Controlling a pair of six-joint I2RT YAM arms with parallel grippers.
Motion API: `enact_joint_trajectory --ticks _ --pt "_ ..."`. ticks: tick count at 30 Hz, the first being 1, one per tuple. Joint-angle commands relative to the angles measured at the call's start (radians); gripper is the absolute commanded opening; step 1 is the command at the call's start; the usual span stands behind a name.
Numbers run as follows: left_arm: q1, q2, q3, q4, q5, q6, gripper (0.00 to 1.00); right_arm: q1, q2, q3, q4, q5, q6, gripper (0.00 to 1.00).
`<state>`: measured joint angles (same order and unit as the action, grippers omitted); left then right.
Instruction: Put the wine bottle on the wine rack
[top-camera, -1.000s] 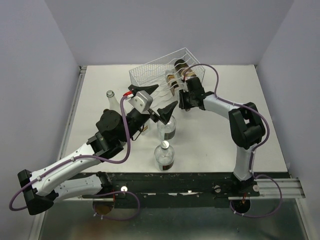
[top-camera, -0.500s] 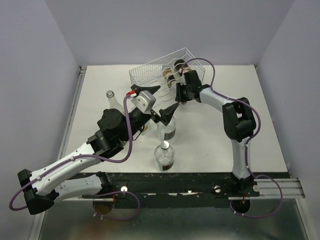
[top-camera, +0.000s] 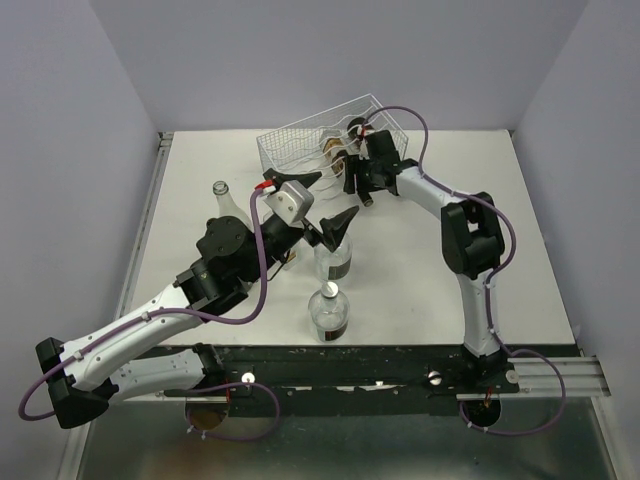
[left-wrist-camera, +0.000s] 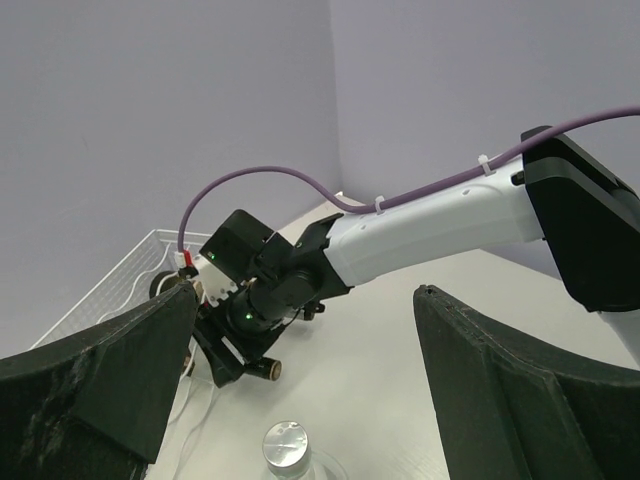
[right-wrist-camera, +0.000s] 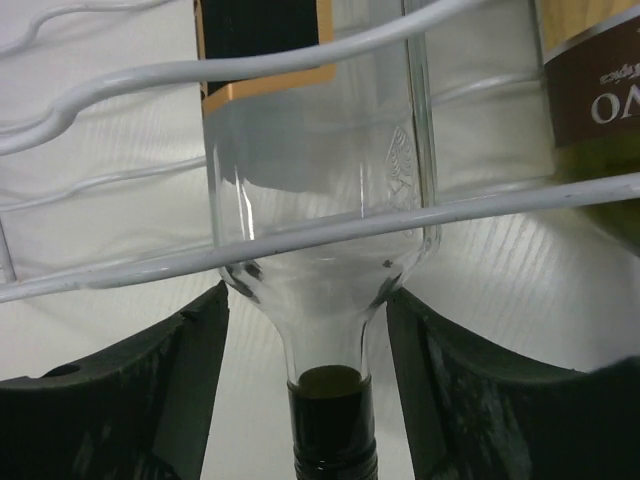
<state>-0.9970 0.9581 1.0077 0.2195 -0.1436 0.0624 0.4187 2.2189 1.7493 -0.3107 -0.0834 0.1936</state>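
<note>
Left arm (top-camera: 120, 350), lower left, and right arm (top-camera: 425, 200), upper right, share glossy white links and bulky black joints. A purple cable (top-camera: 400, 108) loops along each, cinched by a white zip tie (left-wrist-camera: 483, 160). The fingers (left-wrist-camera: 100, 380) are matte black wedges. A red cable plug shows on each wrist.

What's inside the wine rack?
Two bottles lie in the wine rack: a clear bottle, neck between the fingers of the right gripper, and a brown-labelled bottle beside it. From above, the right arm hides part of both.
</note>
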Motion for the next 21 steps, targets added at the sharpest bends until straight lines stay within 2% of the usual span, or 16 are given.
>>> enact_joint_trajectory --ticks 1,9,21 --pt "-0.002 -0.012 0.025 -0.012 0.013 0.001 0.99 -0.004 -0.065 -0.006 0.093 0.028 0.015 0.76" --pt "-0.002 -0.022 0.022 -0.012 -0.002 0.028 0.99 -0.006 -0.272 -0.183 0.091 0.025 0.041 0.83" --pt "-0.002 -0.004 0.061 -0.048 -0.114 0.027 0.99 -0.006 -0.648 -0.304 -0.077 -0.196 -0.006 0.89"
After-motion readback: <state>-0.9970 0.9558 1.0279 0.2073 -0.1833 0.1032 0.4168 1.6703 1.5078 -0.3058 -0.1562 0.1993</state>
